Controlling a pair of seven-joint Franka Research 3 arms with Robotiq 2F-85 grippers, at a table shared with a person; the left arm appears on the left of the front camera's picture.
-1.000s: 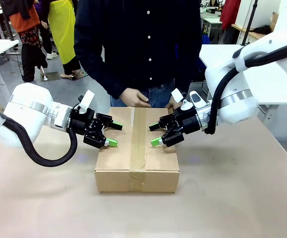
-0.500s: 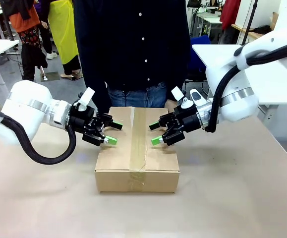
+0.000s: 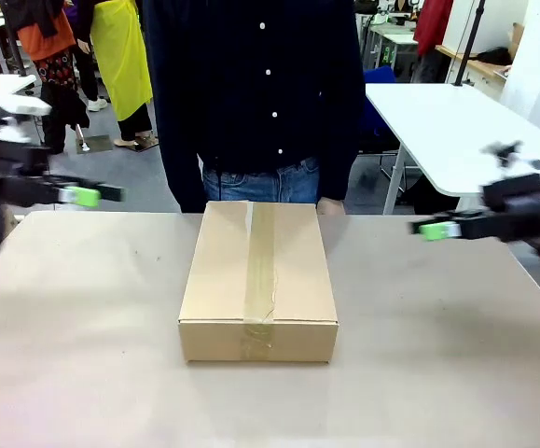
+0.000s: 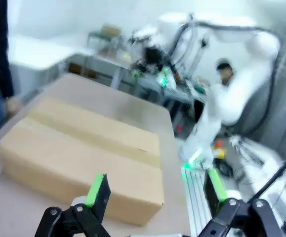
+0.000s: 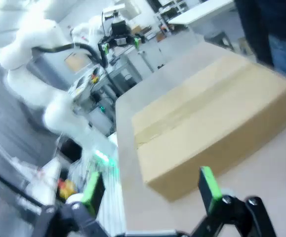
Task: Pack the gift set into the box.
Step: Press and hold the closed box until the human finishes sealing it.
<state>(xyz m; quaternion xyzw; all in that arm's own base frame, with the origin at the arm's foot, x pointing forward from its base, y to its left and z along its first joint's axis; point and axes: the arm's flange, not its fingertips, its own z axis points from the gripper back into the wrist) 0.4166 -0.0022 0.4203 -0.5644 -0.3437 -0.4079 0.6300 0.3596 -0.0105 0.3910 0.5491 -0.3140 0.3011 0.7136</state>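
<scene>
A big, flat, brown cardboard box (image 3: pixel 258 280) is seen in the middle of the wide tan table (image 3: pixel 83 364). Its flaps are shut, and a strip of clear tape (image 3: pixel 260 266) is stuck along the top, from the far edge down over the near side. The box is set flat on the table, and nothing is placed on top of it. A person in a dark buttoned shirt (image 3: pixel 265 93) and blue jeans is seen standing just behind the far end of the box. The left gripper (image 3: pixel 90 195) is held far out at the left edge of the table, well apart from the box, and it looks blurred. The right gripper (image 3: pixel 435 230) is held far out on the right side, also well apart from the box and also blurred. In the left wrist view, the left gripper (image 4: pixel 155 186) is seen with its green-padded fingers (image 4: pixel 95 189) spread wide, and nothing is held between them; the box (image 4: pixel 83 158) lies beyond them on the table. In the right wrist view, the right gripper (image 5: pixel 150 185) is seen with its fingers (image 5: pixel 209 181) spread wide as well, with nothing gripped, and the box (image 5: pixel 209 126) lies farther off. A white table (image 3: pixel 447 121) is seen behind, on the right.
</scene>
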